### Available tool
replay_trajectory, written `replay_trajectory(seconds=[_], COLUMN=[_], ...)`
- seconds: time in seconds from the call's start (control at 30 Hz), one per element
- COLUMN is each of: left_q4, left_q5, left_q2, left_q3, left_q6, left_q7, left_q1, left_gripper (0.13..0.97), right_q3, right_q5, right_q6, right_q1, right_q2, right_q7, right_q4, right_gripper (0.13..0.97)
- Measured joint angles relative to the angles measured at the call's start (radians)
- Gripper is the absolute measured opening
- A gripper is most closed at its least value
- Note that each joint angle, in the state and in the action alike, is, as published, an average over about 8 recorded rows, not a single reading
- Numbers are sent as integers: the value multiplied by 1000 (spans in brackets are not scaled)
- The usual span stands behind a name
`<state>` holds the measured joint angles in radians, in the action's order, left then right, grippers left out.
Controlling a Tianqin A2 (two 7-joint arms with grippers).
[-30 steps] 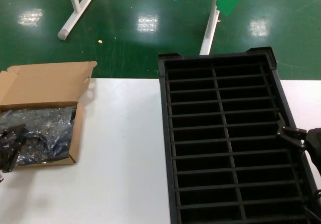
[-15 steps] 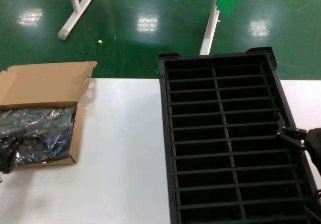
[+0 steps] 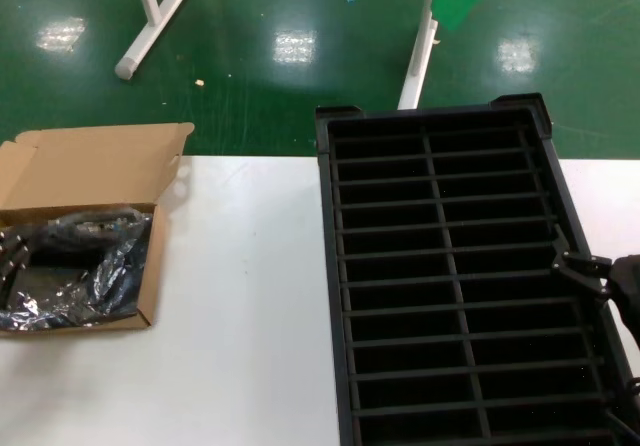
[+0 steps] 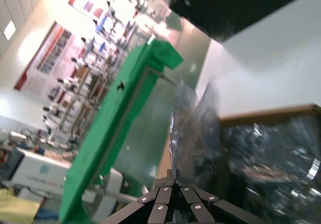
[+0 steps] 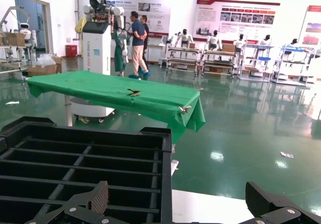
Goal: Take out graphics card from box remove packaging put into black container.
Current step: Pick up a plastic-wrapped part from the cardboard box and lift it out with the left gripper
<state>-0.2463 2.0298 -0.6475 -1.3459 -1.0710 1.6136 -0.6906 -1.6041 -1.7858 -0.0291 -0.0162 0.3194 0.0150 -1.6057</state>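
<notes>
At far left of the white table [image 3: 240, 316], the box [image 3: 90, 171] is lying open, flap standing back, with the packaging [image 3: 100, 266] bunched inside.

- Left gripper [image 4: 173, 186]: fingertips are pressing together on a thin edge of the packaging, as the left wrist view shows; the arm is barely entering the head view.
- Right gripper [image 5: 175, 204]: fingers are standing wide apart, waiting at the right rim of the black container [image 3: 330, 266], holding nothing.
- Packaging: grey-silver film, wrinkled and glinting, rising in a crumpled fold from the pinch.
- Graphics card: presumably lying inside the bag in the box; not separately discernible.
- Handling note: the pinch is catching film only, so a slow, straight lift is advisable, watching that the bag is not tearing, slipping or dragging the light carton along.
</notes>
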Motion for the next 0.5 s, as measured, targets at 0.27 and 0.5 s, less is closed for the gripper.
replay_trajectory(seconds=[0.27, 0.5], left_q4=[-160, -327], left_q5=[-2, 12], left_q2=[-53, -109], left_q3=[-29, -55], left_q6=[-104, -231], left_q7=[-106, -202], left_q1=[12, 32], left_gripper=[143, 143], right_q3=[0, 0], right_q5=[0, 0], right_q6=[0, 0], right_q1=[0, 0], right_q2=[0, 0], right_q7=[0, 0], right_q4=[0, 0], right_gripper=[966, 966])
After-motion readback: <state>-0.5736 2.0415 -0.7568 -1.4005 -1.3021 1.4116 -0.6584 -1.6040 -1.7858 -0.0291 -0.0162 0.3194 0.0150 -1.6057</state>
